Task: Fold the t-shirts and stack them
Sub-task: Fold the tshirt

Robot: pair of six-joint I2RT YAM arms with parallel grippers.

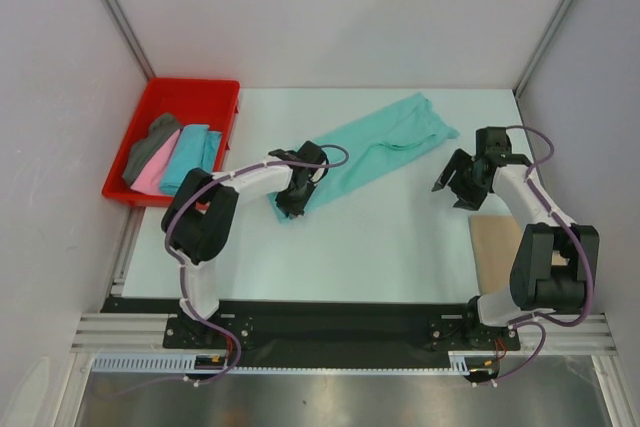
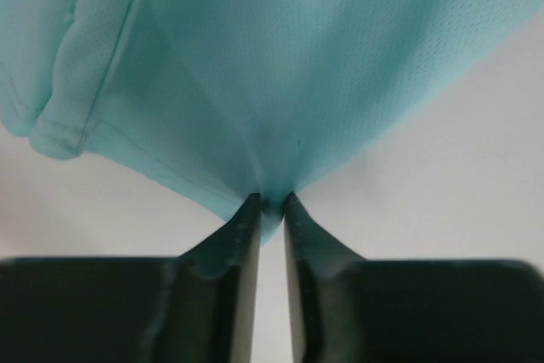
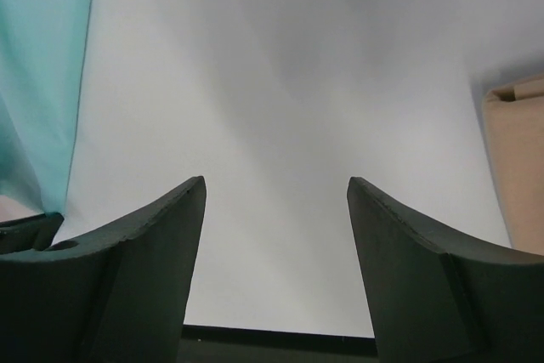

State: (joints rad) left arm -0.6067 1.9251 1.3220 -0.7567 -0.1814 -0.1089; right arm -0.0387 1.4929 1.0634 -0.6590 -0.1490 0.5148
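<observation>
Across the middle of the desk (image 1: 400, 237), you had the mint green t-shirt (image 1: 385, 152) stretched out in a long slanting strip, its far end toward the right rear and its near end at the left arm (image 1: 245, 182). Your left jaws were drawn narrow and pinched that near end of the cloth between their fingertips (image 2: 242, 231). In the left wrist view the mint fabric fanned up from the pinch, with a stitched hem (image 2: 53, 133) off to the left. Your right jaws stood wide apart, holding nothing, over bare desk just right of the shirt and not touching it. The tan t-shirt (image 1: 495, 252) lay flat at the desk's right edge, near the right arm (image 1: 538, 205). At the far left corner, the red plastic tray (image 1: 190, 89) held the dark grey t-shirt (image 1: 148, 150), the pink t-shirt (image 1: 150, 174) and the turquoise t-shirt (image 1: 190, 157) side by side.
</observation>
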